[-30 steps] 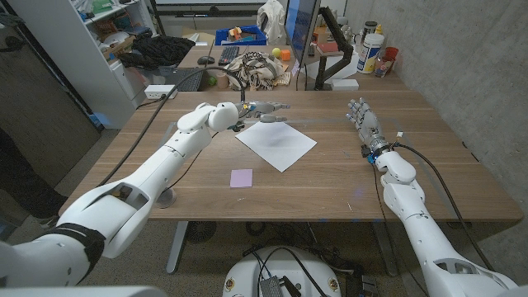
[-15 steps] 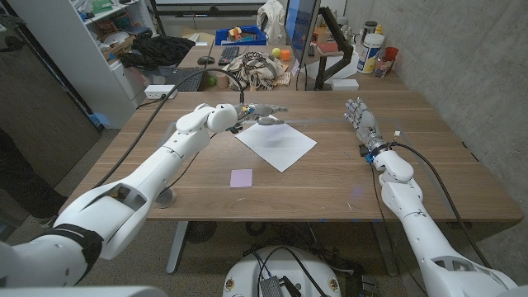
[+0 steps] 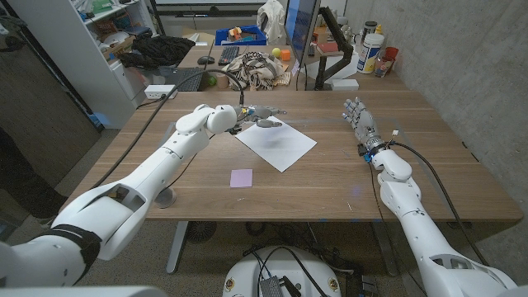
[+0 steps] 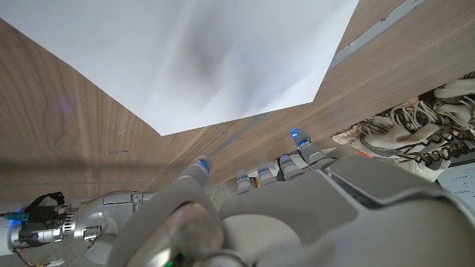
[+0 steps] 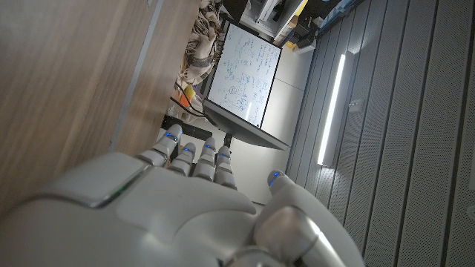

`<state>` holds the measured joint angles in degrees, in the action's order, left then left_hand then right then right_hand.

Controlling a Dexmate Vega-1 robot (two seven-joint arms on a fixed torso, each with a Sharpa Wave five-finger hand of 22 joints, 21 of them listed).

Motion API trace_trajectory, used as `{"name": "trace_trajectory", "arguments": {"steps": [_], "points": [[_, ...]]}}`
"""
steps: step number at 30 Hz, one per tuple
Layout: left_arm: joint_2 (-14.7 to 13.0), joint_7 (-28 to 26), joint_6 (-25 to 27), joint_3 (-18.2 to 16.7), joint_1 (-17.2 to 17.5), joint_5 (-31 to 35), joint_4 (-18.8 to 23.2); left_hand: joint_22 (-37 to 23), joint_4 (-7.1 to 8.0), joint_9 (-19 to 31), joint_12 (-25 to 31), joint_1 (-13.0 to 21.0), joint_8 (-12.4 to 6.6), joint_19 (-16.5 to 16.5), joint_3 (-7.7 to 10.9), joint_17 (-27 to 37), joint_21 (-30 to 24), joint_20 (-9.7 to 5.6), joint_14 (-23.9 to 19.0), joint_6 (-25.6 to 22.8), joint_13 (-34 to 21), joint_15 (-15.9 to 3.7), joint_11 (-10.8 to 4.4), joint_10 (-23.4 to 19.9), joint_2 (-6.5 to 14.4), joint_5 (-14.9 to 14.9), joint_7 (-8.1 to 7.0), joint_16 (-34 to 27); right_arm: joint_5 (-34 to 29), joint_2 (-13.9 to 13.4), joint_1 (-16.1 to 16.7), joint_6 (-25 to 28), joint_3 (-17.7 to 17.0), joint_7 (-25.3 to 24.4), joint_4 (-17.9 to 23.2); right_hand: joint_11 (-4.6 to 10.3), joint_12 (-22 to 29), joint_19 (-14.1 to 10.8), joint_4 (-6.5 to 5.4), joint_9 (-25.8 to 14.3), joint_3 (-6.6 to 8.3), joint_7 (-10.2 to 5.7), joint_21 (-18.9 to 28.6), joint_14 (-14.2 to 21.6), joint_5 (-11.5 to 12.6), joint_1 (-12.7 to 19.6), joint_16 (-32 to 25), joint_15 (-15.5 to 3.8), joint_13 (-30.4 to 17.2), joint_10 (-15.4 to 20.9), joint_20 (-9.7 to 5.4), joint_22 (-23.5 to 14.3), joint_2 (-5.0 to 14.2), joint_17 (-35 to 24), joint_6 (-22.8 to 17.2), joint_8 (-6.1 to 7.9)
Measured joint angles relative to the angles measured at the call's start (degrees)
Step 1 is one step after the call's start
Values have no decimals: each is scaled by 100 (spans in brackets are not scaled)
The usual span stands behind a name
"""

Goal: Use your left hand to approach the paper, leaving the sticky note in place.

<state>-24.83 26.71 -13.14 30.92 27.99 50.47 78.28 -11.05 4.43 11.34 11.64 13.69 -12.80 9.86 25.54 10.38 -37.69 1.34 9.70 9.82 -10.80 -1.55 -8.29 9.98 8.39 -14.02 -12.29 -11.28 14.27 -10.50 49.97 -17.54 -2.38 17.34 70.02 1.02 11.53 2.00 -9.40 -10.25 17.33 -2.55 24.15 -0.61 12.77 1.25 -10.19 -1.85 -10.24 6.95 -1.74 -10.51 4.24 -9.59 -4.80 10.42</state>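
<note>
A white sheet of paper (image 3: 277, 143) lies tilted on the wooden table (image 3: 330, 181), its far corner under my left hand (image 3: 262, 118). That hand hovers just over the paper's far edge with fingers spread and nothing in them. In the left wrist view the paper (image 4: 200, 59) spreads out close beyond my left hand (image 4: 245, 208). A small purple sticky note (image 3: 241, 177) lies nearer the front edge, apart from the paper. My right hand (image 3: 360, 120) hovers edge-down above the table's right side, fingers straight, holding nothing; it also appears as my right hand (image 5: 178, 200).
A monitor (image 3: 301, 33), a heap of cloth and cables (image 3: 256, 70), a blue bin (image 3: 241, 36) and bottles (image 3: 373, 49) crowd the area behind the table. A shelf (image 3: 91, 49) stands at the far left. A black cable (image 3: 157, 111) crosses the table's left part.
My left hand has drawn back slightly toward the paper's far corner and lowered, its fingers still open. The right hand shifted slightly farther away.
</note>
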Motion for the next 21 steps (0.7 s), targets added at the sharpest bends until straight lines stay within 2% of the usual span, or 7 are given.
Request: {"name": "trace_trajectory", "arguments": {"steps": [21], "points": [[-27,126,24,94,-17,189,16,-30,-87,-1,-45,199,0,11,87,1,37,-52,0,0,-29,0,1,-1,-3,0,0,0,-26,26,-22,16,9,21,-46,-22,0,0,0,0,0,-32,-21,-21,0,0,0,21,0,-21,0,0,0,-1,32,0]]}}
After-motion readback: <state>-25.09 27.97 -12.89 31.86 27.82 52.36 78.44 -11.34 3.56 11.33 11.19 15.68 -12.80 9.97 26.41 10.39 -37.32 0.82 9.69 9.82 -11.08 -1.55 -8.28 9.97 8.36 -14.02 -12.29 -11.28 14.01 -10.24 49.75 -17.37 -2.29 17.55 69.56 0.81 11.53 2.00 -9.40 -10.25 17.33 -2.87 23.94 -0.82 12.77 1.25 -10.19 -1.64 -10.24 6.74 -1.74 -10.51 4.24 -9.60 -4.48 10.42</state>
